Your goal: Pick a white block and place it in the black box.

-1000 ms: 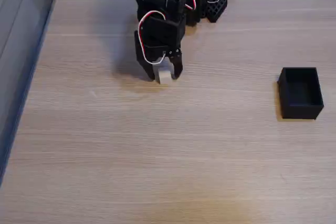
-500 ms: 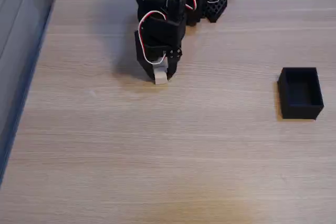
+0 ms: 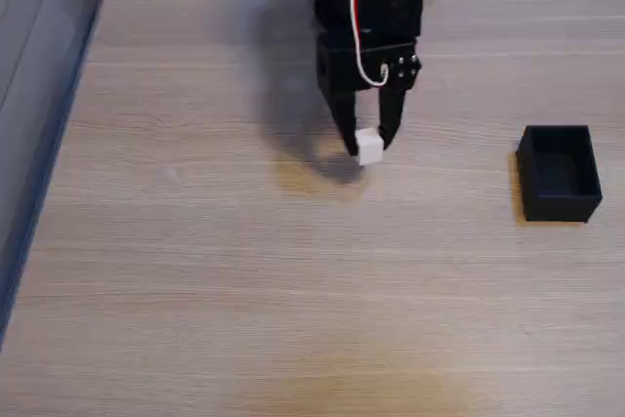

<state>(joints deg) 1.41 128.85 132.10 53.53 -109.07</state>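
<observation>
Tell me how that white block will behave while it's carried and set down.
The white block looks rigid: it keeps crisp edges between the tool's fingers. It's probably light, being tiny beside the black box. Flat faces suggest it won't roll, though smooth sides might slip.

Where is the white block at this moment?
In the fixed view, the white block sits between the fingertips of the gripper, above the table near its centre, well left of the black box.
</observation>
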